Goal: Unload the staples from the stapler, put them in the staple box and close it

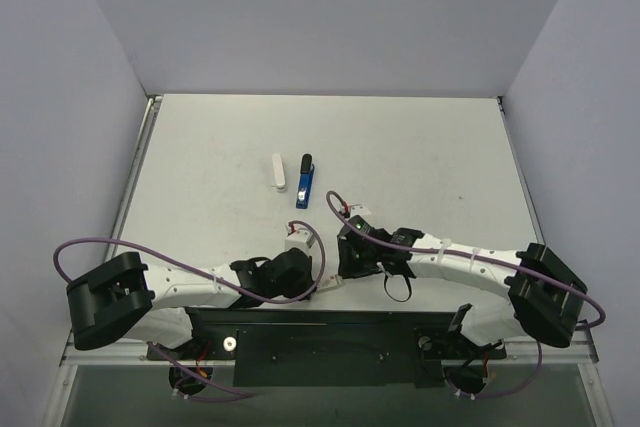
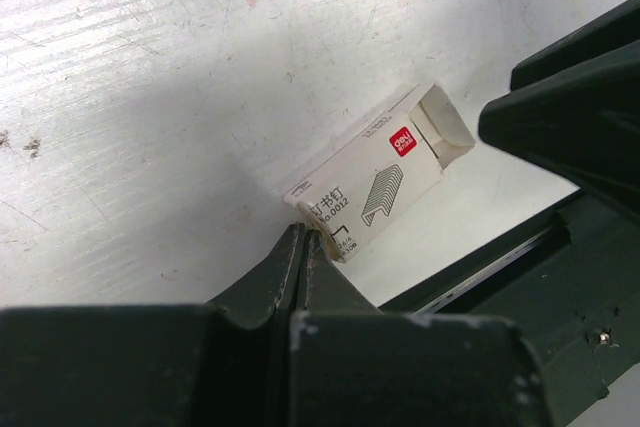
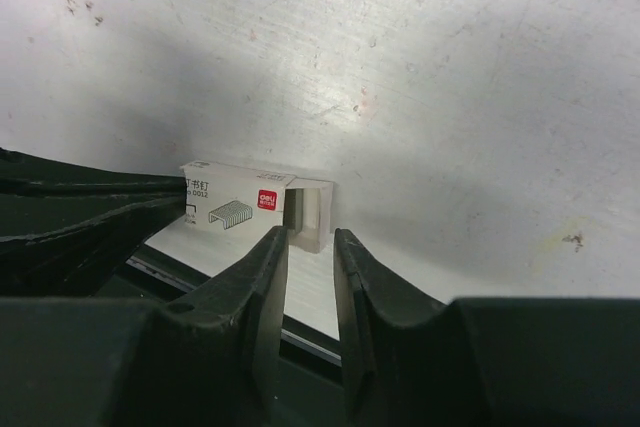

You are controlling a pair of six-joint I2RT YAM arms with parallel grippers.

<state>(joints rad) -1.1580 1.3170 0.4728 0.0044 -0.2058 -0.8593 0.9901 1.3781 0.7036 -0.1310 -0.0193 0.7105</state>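
left gripper (image 2: 303,239) is sitting with fingers pressed together, tips pinching a corner of the staple box (image 2: 375,182). right gripper (image 3: 311,237) is holding its fingers slightly parted, nothing between them, tips just short of the box's open end. the stapler (image 1: 304,185) is lying flat on the table (image 1: 420,157), well apart from the box on its far side, untouched. a white bar (image 1: 279,172) is lying beyond the box too.
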